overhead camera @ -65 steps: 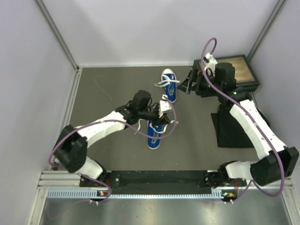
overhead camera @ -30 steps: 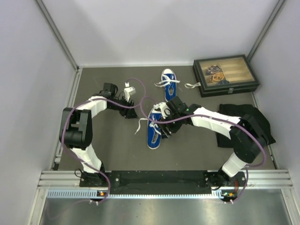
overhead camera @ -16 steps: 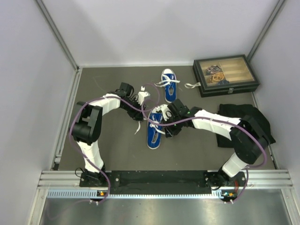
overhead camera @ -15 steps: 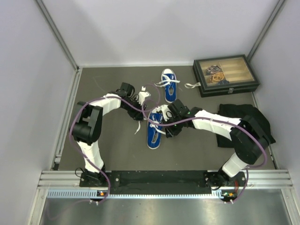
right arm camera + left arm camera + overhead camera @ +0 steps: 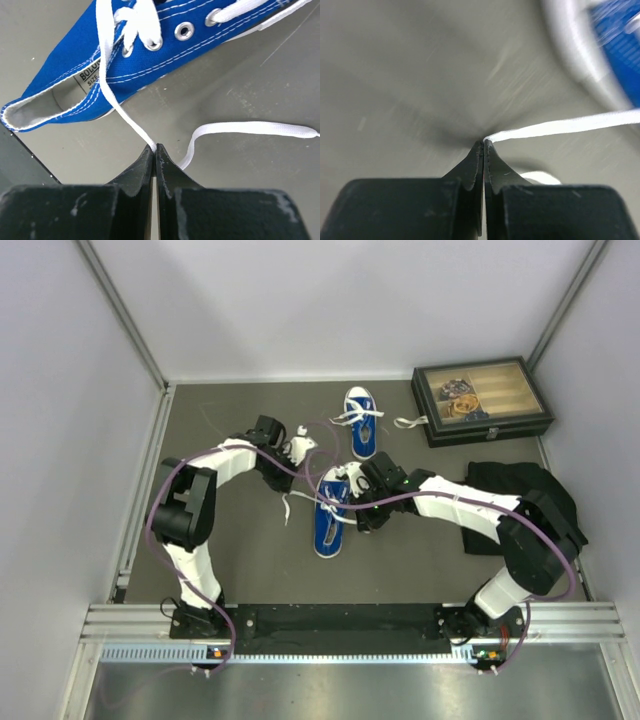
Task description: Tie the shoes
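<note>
Two blue shoes with white laces lie on the grey table: the near shoe (image 5: pixel 330 518) in the middle and the far shoe (image 5: pixel 361 422) behind it. Left of the near shoe, my left gripper (image 5: pixel 284 483) is shut on a white lace. In the left wrist view its tips (image 5: pixel 483 142) pinch the lace (image 5: pixel 560 126), which runs right toward the blurred shoe (image 5: pixel 620 30). Low at the shoe's right side, my right gripper (image 5: pixel 363 519) is shut on the other lace. In the right wrist view its tips (image 5: pixel 154 147) clamp the lace (image 5: pixel 117 105) coming from the shoe's eyelets (image 5: pixel 165 45).
A dark glass-lidded box (image 5: pixel 480 400) stands at the back right. A black cloth (image 5: pixel 520 495) lies at the right, under my right arm. The loose end of the lace (image 5: pixel 250 128) curls on the table beneath and behind my right gripper. Grey walls close in the table.
Both grippers have shut on the near shoe's laces. The left gripper came in from the left toward the shoe, and its lace now lies pulled out to the left.
</note>
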Available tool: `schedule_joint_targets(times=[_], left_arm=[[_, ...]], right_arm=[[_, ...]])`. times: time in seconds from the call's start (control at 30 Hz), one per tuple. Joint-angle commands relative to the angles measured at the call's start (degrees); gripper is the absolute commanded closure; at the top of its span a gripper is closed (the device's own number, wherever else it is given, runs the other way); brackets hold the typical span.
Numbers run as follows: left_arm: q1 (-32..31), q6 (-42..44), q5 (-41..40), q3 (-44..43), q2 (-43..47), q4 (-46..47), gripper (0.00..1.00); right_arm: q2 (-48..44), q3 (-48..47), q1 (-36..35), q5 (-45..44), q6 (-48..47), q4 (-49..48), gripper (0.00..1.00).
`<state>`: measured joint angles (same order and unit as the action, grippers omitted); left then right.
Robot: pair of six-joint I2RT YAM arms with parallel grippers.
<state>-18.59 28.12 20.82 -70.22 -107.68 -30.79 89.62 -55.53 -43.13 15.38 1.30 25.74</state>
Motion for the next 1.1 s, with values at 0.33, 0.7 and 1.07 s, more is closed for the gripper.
schedule_joint_targets(times=[0.33,0.7,1.07], left_arm=[[9.36,1.68,-0.61,3.33,4.59,-3.84,1.00],[10.24,0.01,2.12,1.66,3.71,-3.76,1.00],[10.33,-0.70,2.21,3.24,3.27,-2.88,1.00]], right_arm=[[-5.25,0.77,1.12,-5.62,2.39,-1.74,1.00],[-14.30,-0.11,10.08,-4.39,5.82,-1.31,1.00],[-10.97,2.34,10.62,-3.78,5.90,0.19,1.00]])
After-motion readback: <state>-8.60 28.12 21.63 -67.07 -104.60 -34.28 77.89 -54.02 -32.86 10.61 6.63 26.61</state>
